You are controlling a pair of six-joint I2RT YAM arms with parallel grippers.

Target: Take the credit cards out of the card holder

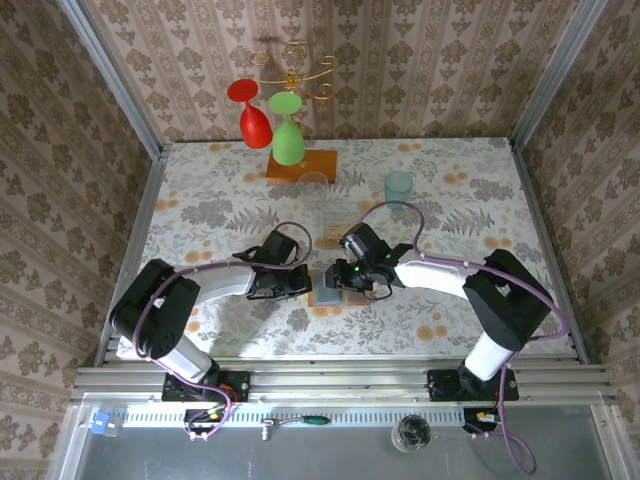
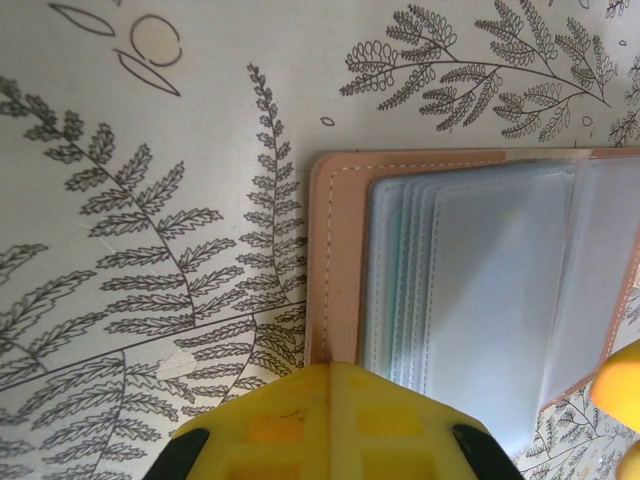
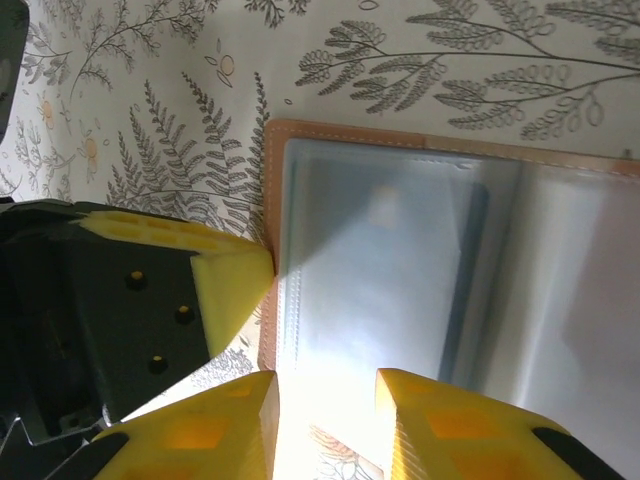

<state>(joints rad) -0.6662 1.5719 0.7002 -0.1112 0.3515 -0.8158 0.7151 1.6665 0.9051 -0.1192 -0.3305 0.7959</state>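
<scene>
Card holder point(image 1: 326, 288), one, lies open on the fern-printed table point(image 1: 200, 200) inside walls of patterned wallpaper point(image 1: 60, 120), directly between the two claws. The left gripper point(image 2: 335, 420) is closed, its tip against the holder's salmon edge, while the right gripper point(image 3: 325, 400) hangs narrowly parted over the clear pockets point(image 3: 400, 250). Well beyond both claws are one red goblet point(image 1: 250, 115), one green goblet point(image 1: 288, 138), one clear glass point(image 1: 315, 195) and one teal cup point(image 1: 398, 186).
</scene>
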